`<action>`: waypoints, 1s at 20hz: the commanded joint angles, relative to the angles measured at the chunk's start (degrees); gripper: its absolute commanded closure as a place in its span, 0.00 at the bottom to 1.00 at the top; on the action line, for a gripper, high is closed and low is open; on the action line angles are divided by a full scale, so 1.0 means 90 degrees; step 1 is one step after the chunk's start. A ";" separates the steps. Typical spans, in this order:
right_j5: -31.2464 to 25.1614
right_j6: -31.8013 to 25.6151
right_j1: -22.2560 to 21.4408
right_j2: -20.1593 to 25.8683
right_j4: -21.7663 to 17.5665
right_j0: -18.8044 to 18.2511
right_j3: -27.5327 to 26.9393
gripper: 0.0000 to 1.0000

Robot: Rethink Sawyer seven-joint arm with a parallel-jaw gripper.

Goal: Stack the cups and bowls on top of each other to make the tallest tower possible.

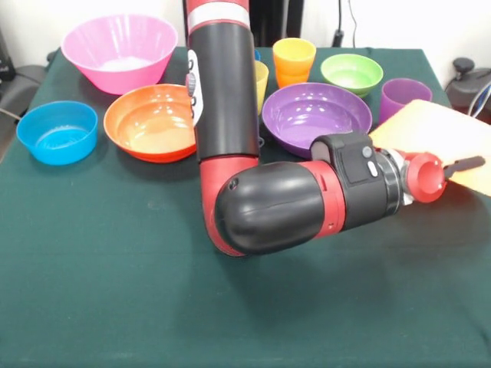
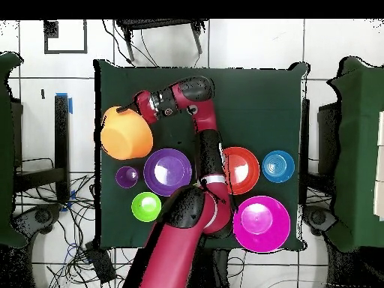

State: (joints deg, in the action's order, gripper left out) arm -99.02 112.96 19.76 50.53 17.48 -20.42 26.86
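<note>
My gripper reaches out to the right in the front view and is shut on the rim of the large yellow-orange bowl, which is held tilted at the table's edge. In the overhead view, the bowl hangs partly past the table's left edge below the gripper. The purple cup, the orange cup with a yellow cup nested in it and the other yellow cup, half hidden by the arm, stand apart. The purple bowl, green bowl, orange-red bowl, pink bowl and light blue bowl sit separately. Nothing else is stacked.
The arm's thick elbow lies low over the middle of the green table. In the overhead view the arm passes between the purple bowl and the orange-red bowl.
</note>
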 commanded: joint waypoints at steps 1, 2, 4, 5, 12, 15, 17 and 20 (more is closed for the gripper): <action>0.0947 -0.1677 0.0458 0.0257 -0.1218 -0.0122 -0.0379 0.00; 0.0986 -0.1687 0.0429 0.0267 -0.1384 -0.0153 -0.0416 0.00; 0.1069 -0.1706 0.0383 0.0309 -0.1736 -0.0205 -0.0510 0.00; 0.1080 -0.1707 0.0371 0.0358 -0.1921 -0.0228 -0.0561 0.00; 0.1547 -0.1815 0.0300 0.0710 -0.2935 -0.0403 -0.0775 0.00; 0.1828 -0.1871 0.0281 0.0911 -0.3358 -0.0466 -0.0844 0.00; 0.2114 -0.2026 0.0248 0.0935 -0.3583 -0.0471 -0.0872 0.00; 0.2566 -0.2292 0.0210 0.0957 -0.3861 -0.0467 -0.0901 0.00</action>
State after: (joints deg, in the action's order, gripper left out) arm -89.74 112.93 20.56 56.81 -5.62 -24.11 22.64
